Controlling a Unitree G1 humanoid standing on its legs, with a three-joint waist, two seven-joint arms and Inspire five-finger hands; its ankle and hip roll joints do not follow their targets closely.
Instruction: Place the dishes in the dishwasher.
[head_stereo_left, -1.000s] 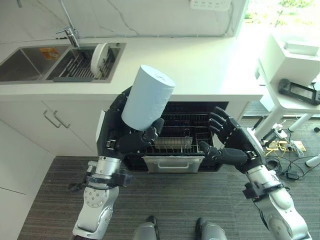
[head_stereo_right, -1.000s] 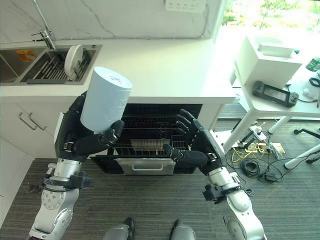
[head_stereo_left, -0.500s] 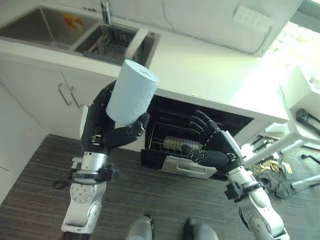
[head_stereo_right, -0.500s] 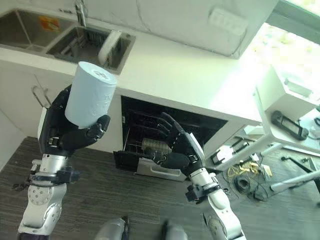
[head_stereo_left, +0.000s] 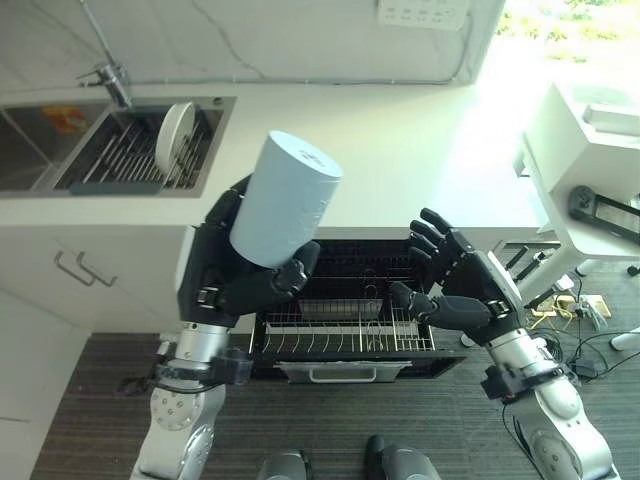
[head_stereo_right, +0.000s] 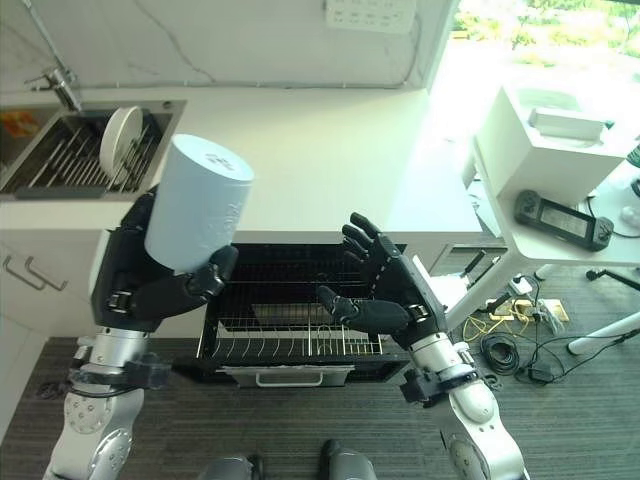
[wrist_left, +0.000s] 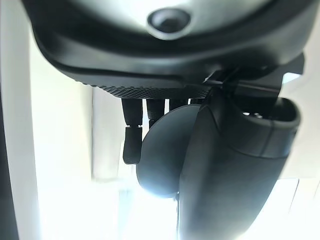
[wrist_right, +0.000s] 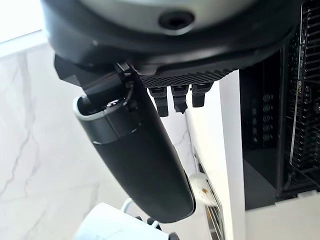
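Cup in my left hand, over the open dishwasher

My left hand (head_stereo_left: 235, 285) is curled round the pale blue cup (head_stereo_left: 284, 200), tilted above the rack (head_stereo_left: 345, 335). My right hand (head_stereo_left: 462, 295) hangs beside it, fingers spread, holding nothing.

Pale blue cylindrical cup (head_stereo_left: 285, 200): upside down, tilted, flat base up, gripped in left hand (head_stereo_left: 245, 285), thumb across its lower side. Dishwasher rack (head_stereo_left: 345, 325): wire, pulled out, below and between both hands. White plate (head_stereo_left: 177, 128): on edge in sink rack, beyond left hand.
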